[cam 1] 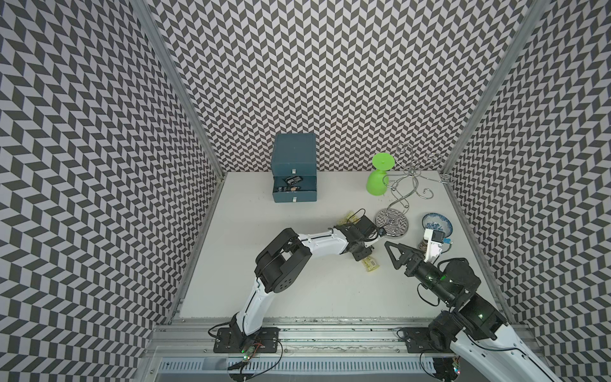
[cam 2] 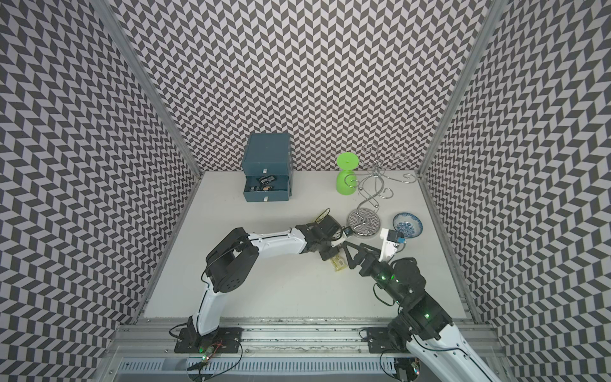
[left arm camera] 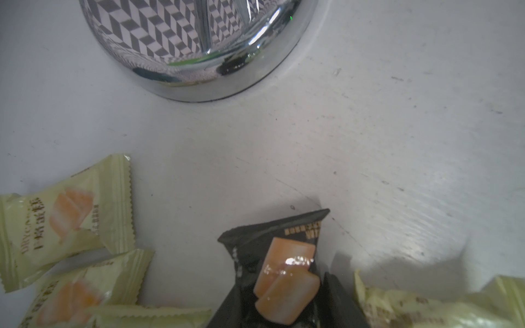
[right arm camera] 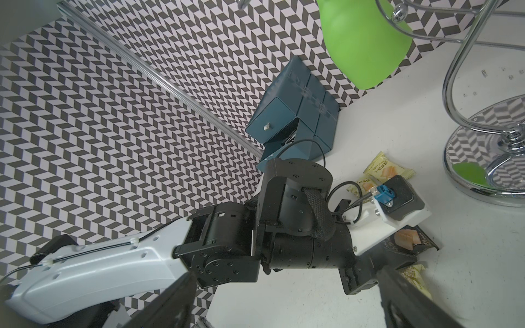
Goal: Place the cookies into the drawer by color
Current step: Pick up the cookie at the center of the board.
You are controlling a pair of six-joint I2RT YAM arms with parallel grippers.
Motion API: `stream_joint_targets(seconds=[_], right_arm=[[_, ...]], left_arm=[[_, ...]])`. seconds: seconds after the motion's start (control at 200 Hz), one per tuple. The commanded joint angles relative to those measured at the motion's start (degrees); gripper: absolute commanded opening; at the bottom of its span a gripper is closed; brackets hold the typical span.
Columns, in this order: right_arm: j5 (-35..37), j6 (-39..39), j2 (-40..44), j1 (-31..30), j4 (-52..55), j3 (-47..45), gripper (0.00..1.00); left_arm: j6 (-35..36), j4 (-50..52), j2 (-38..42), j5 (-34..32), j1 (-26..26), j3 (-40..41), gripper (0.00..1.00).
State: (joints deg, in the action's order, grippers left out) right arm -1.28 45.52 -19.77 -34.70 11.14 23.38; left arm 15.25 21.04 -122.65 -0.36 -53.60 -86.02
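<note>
My left gripper [left arm camera: 280,301] is closing on a black cookie packet [left arm camera: 279,267] with an orange biscuit picture, low over the table beside the chrome stand's base. In the right wrist view that black packet [right arm camera: 409,241] pokes out under the left wrist. Pale yellow cookies [left arm camera: 65,221] [left arm camera: 426,306] lie on either side of it, and both top views show yellow packets [cam 1: 370,264] [cam 2: 337,264]. The teal drawer [cam 1: 293,155] [cam 2: 266,152] stands at the back wall. Its middle tray [cam 1: 294,197] is pulled out, with black packets inside. My right gripper [cam 1: 393,253] hangs open and empty just right of the left gripper.
A chrome hook stand [cam 1: 391,225] stands right behind the left gripper. A green upturned goblet [cam 1: 379,177] is at the back right. A blue-patterned bowl [cam 1: 437,225] sits near the right wall, by the right wrist. Patterned walls enclose three sides.
</note>
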Motion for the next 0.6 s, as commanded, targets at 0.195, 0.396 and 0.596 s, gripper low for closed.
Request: stream_joint_targets(seconds=[0.195,0.396,0.596], right_arm=[[0.3,0.2,0.4,-0.2,-2.4,-0.2,1.0],[0.3,0.2,0.1,-0.2,-2.7,-0.3,0.99],[0.3,0.5,0.1,-0.2,-2.9,-0.6,1.0]], left_arm=[[-4.0,-0.1,7.4,6.9,1.6,3.6,0.43],[-5.7,-1.6,12.9,9.6,3.8,6.8,0.4],[-7.0,-2.1,18.4,11.8,6.8,8.3,0.4]])
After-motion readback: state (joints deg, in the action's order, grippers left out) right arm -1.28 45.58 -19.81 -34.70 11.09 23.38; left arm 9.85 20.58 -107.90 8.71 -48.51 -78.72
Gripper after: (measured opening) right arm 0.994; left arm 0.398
